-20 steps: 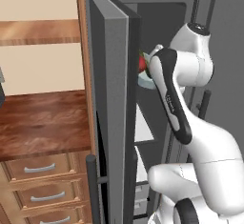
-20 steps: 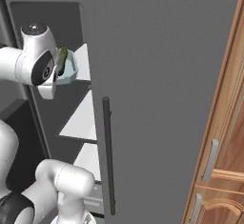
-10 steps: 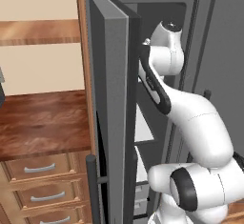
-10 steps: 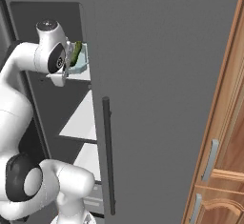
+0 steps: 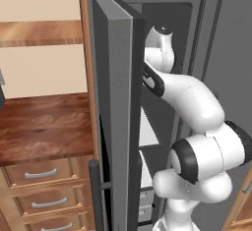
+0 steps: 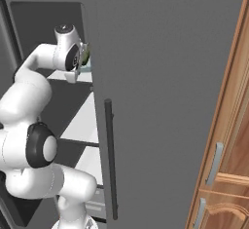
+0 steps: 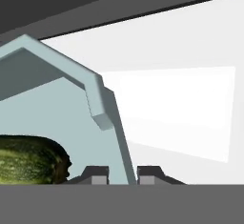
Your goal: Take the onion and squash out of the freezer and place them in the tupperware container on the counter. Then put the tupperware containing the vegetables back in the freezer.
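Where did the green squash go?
The squash lies inside the tupperware container at the hand view's lower left, held by the gripper inside the freezer.

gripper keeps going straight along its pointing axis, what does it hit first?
The gripper, shut on the tupperware container rim, points into the freezer. Beyond the rim the way looks free up to the pale back wall; depth is unclear.

Rendered frames, sharp throughout, no blur or edge distortion. Lighting was even and diffuse. The freezer (image 5: 170, 33) interior sat in dim shadow at its top; the hand view's shelf (image 7: 181, 108) read bright, nearly washed out.
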Motion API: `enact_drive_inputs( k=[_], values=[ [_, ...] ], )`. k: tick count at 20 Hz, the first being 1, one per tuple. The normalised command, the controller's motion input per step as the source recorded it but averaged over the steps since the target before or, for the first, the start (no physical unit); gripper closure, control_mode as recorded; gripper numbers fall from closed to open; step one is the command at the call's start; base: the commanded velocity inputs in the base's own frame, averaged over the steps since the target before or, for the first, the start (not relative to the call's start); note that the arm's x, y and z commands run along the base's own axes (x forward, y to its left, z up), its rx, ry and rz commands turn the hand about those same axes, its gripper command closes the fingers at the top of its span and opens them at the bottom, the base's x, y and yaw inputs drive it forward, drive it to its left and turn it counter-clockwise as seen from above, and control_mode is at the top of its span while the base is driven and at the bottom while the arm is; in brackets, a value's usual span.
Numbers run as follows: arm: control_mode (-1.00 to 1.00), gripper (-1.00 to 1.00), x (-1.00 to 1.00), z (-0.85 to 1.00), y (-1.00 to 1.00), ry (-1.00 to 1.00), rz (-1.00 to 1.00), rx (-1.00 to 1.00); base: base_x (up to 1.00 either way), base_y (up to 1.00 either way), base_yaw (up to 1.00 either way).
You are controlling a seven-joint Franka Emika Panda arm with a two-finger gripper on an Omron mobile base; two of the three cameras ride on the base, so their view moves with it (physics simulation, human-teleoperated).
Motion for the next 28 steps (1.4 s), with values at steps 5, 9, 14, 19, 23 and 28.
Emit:
enact_drive_inputs(
  k=[5, 9, 14, 19, 23, 28],
  values=[
    [-1.0, 1.0, 0.66, -0.3, 0.0, 0.0, -0.01, 0.02, 0.0, 0.0, 0.0],
    [-1.0, 1.0, 0.58, -0.28, 0.0, 0.0, -0.01, 0.01, 0.0, 0.0, 0.0],
    [-1.0, -1.0, -0.08, -0.09, -0.07, -0.05, 0.0, 0.02, 0.0, 0.0, 0.0],
    [-1.0, -1.0, -0.57, 0.0, -0.1, -0.21, 0.0, 0.02, 0.0, 0.0, 0.0],
    [-1.0, -1.0, -0.73, -0.06, 0.0, -0.24, 0.0, 0.0, 0.0, 0.0, 0.0],
    [-1.0, -1.0, -0.9, -0.03, 0.0, -0.27, 0.0, 0.0, 0.0, 0.0, 0.0]
  ],
)
